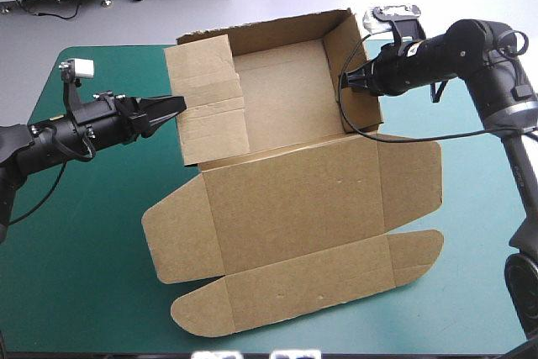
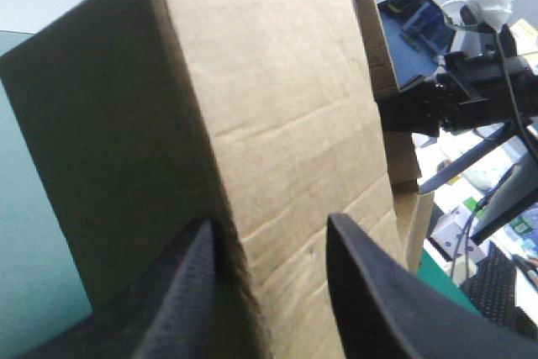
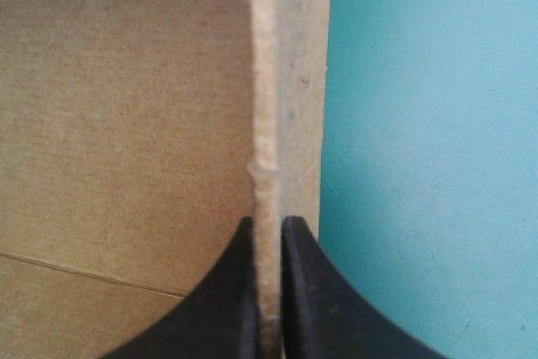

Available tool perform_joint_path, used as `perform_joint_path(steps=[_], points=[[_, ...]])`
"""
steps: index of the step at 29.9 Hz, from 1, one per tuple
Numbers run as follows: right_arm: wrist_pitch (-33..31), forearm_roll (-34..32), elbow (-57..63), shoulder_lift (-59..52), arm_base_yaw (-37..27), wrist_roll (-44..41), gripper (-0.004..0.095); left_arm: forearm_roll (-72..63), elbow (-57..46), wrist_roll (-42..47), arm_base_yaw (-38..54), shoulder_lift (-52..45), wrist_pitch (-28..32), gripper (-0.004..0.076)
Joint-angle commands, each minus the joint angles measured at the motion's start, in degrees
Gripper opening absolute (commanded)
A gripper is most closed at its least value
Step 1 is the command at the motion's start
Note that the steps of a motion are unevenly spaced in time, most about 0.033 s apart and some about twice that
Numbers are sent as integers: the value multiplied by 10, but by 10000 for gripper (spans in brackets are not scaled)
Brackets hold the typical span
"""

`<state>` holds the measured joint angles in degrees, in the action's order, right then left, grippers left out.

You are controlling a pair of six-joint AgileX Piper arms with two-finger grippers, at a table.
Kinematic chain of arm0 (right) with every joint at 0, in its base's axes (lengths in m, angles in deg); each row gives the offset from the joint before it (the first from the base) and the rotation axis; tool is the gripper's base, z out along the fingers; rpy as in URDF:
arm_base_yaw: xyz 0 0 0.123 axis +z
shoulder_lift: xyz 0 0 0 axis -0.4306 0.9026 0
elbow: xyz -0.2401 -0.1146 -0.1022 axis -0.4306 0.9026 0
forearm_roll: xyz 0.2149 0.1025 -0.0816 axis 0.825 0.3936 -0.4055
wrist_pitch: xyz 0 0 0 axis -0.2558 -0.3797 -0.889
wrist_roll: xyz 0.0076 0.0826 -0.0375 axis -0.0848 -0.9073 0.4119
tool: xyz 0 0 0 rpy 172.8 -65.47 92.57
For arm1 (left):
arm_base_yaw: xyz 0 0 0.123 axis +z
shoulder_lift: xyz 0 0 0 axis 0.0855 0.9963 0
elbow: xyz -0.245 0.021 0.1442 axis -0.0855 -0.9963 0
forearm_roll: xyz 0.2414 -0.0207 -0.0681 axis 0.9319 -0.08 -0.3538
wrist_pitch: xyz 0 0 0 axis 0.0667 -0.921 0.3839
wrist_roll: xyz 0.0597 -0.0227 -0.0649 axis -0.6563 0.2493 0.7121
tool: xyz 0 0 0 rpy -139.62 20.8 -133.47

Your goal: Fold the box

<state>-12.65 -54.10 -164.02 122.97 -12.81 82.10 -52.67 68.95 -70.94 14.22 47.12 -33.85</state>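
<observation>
Brown box (image 1: 294,208) sits mid-cover (image 1: 84,233), tray (image 1: 286,98) far, lid (image 1: 294,199) flat on the near side. The right gripper (image 1: 346,81) is clamped on the box's right wall (image 1: 357,56). The left gripper (image 1: 175,107), fingers apart, points at the box's left flap (image 1: 210,98), whose long edge runs far to near. It looks best placed to grip that flap. Bare cover lies left of the box.

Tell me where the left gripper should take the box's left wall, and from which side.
Take the left wall by its folded top edge, coming in from the left. The panel stands raised with that folded edge toward the open left gripper.
</observation>
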Motion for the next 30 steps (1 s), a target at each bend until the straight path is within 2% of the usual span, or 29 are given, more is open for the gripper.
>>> perform_joint_path(steps=[1, 6, 11, 17, 23, 30], points=[[38, 12, -16, -22, 13, -9, -17, 10, 36, 23, -38, -15, 36, 313], [47, -6, -16, -22, 25, -22, -17, 111, 49, 76, -102, -15, 115, 314], [47, -42, -16, -22, 46, -39, -17, 166, 55, 92, -145, -14, 155, 352], [48, -61, -16, -22, 62, -49, -17, 212, 55, 122, -158, -14, 165, 454], [49, -73, -16, -22, 78, -62, -17, 284, 55, 219, -158, -12, 197, 455], [69, -135, -16, -16, 120, -112, -17, 335, 55, 289, -158, 5, 204, 427]])
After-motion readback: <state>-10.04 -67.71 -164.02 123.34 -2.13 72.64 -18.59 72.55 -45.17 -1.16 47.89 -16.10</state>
